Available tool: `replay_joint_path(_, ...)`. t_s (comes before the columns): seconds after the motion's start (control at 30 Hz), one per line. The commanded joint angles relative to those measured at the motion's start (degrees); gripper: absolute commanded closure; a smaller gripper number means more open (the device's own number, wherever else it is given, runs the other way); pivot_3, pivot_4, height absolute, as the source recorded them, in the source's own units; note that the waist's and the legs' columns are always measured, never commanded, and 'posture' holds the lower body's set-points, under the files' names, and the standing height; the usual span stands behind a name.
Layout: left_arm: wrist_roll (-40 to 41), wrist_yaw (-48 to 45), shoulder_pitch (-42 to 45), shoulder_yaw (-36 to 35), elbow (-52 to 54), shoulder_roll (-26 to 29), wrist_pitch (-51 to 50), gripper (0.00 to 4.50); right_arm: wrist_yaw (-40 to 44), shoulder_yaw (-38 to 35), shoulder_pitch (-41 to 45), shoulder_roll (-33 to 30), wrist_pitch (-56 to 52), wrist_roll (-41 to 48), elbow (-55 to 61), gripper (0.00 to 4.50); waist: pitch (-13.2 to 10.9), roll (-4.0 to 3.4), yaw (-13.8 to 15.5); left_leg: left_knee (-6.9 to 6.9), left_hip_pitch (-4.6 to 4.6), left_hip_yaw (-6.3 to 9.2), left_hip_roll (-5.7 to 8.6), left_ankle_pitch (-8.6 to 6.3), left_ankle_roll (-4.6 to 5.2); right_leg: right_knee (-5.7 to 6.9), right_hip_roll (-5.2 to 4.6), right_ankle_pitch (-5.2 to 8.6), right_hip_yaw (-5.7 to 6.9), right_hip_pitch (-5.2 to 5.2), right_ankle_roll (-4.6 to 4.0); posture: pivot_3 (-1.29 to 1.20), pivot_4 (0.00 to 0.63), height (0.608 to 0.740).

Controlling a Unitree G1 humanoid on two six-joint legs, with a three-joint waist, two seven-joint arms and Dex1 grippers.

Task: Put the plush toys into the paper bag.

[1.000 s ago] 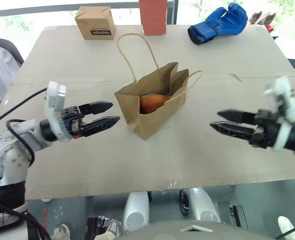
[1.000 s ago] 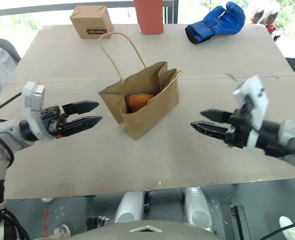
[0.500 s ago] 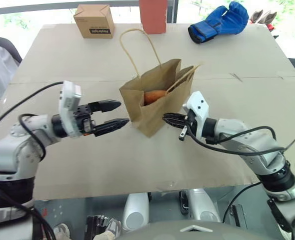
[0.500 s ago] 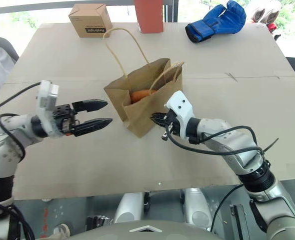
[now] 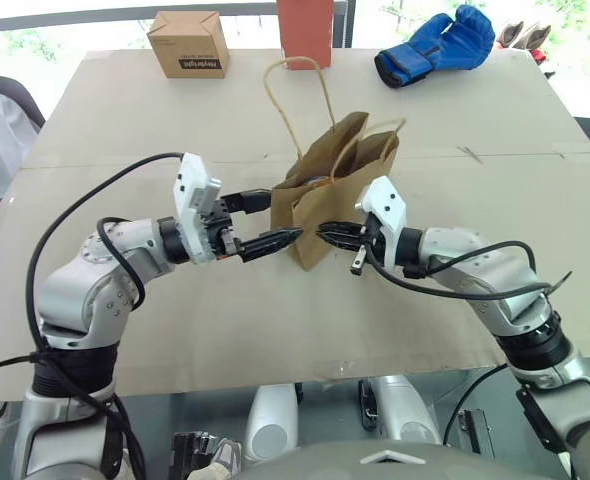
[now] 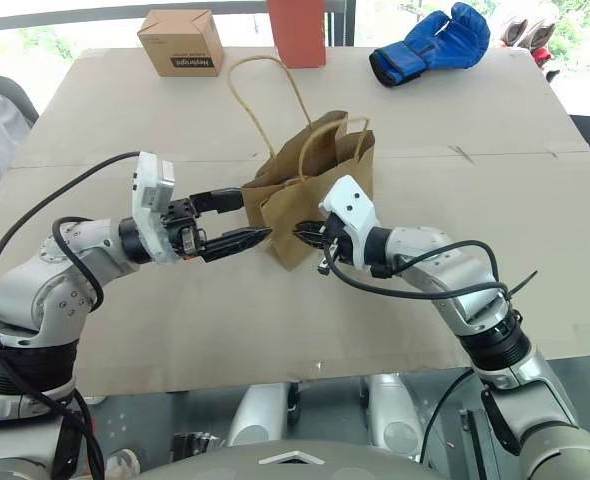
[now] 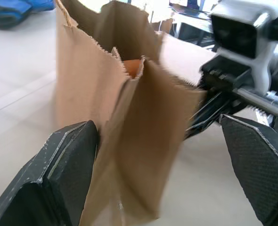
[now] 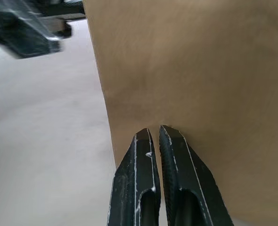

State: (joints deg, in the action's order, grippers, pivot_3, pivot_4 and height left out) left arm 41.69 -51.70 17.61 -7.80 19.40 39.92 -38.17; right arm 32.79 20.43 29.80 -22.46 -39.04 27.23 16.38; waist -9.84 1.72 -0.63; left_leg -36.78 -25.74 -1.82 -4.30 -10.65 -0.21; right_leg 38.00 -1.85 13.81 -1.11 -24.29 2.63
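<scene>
The paper bag (image 5: 330, 195) is found standing near the table (image 5: 125, 120) centre, leaning and creased, its two loop handles raised toward 12 o'clock. An orange-brown plush toy (image 7: 132, 67) is glimpsed inside the mouth of the bag in the left wrist view; whether a second toy lies within cannot be told. The main hazard is judged to be tipping or collapse of the bag: it is light, already slanted, and is approached from both sides, so an uneven push from either arm could fold the wall inward or slide the bag across the table, spilling the contents. A tear at the serrated rim is a lesser risk if the paper is nipped and pulled. The left gripper (image 5: 258, 222) is seen at 9 o'clock of the bag with its fingers spread wide, one on either side of the near corner edge of the bag, nothing being clasped; contact with the paper cannot be confirmed. The right gripper (image 5: 333, 232) is placed at 4 o'clock of the bag, fingers pressed together with nothing between them, the tips set against the lower side wall, touching or very nearly so. A small cardboard box (image 5: 188, 43), a red box (image 5: 306, 32) and a blue boxing glove (image 5: 435, 45) are noted along the far edge, well apart from the bag.
</scene>
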Motion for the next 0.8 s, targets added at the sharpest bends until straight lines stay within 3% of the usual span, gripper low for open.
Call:
replay_joint_path(0.03,-2.5,3.5,-0.7,1.1,3.3,-1.2,1.5,0.00,0.3,-0.6,1.5,2.1,1.9,-2.0,-1.1,4.45,0.0,0.00,0.0,0.00,0.00,0.00,-0.01,0.00,0.00,0.00,0.02,0.00,0.00,0.00,0.00,0.00,0.150,0.714)
replay_joint_path(0.33,-13.5,20.7,0.2,6.2,2.2,-13.1,4.5,0.00,2.2,-0.9,-1.2,3.3,2.7,-5.5,-3.2,4.45,0.0,0.00,0.8,-0.14,0.02,0.03,0.02,0.00,0.00,-0.01,-0.02,-0.01,0.03,0.14,0.02,0.00,0.150,0.714)
replay_joint_path(0.47,-15.5,22.5,0.1,7.6,2.1,-16.1,5.8,1.30,2.4,-1.9,-2.8,3.1,2.0,-5.7,-1.0,4.50,0.0,-0.01,0.9,-0.17,0.04,0.06,0.02,0.00,0.00,0.03,0.01,-0.02,0.04,0.15,0.01,0.00,0.150,0.714)
replay_joint_path(0.57,-15.9,22.6,0.3,7.0,1.1,-17.4,7.8,2.68,2.7,-3.3,-5.2,1.4,2.8,-5.7,3.7,4.50,0.0,-0.02,1.1,-0.16,0.04,0.07,0.02,0.00,0.00,0.02,0.02,-0.02,0.04,0.15,0.02,0.00,0.150,0.714)
replay_joint_path(0.7,-11.7,13.4,2.1,4.4,-1.6,-15.8,12.7,4.23,4.0,-7.0,-11.0,-3.1,7.5,-6.4,12.7,4.50,0.0,-0.02,1.4,-0.16,0.02,0.07,0.03,0.00,0.00,0.00,0.01,-0.01,0.05,0.16,0.02,0.00,0.150,0.714)
replay_joint_path(0.73,-10.1,10.5,2.7,3.7,-2.5,-14.9,12.9,4.45,4.8,-8.4,-12.5,-4.0,8.4,-5.6,14.5,4.50,0.0,-0.02,1.5,-0.16,0.02,0.06,0.03,0.00,0.00,-0.01,0.00,-0.01,0.05,0.16,0.01,0.00,0.150,0.714)
replay_joint_path(0.8,-9.0,0.2,4.8,3.0,-7.3,-10.7,16.2,4.45,7.2,-13.7,-17.1,-8.8,7.0,-2.6,19.4,4.50,0.0,-0.02,1.5,-0.20,0.02,0.10,0.03,0.00,0.00,0.00,0.00,0.01,0.10,0.18,-0.02,0.00,0.150,0.714)
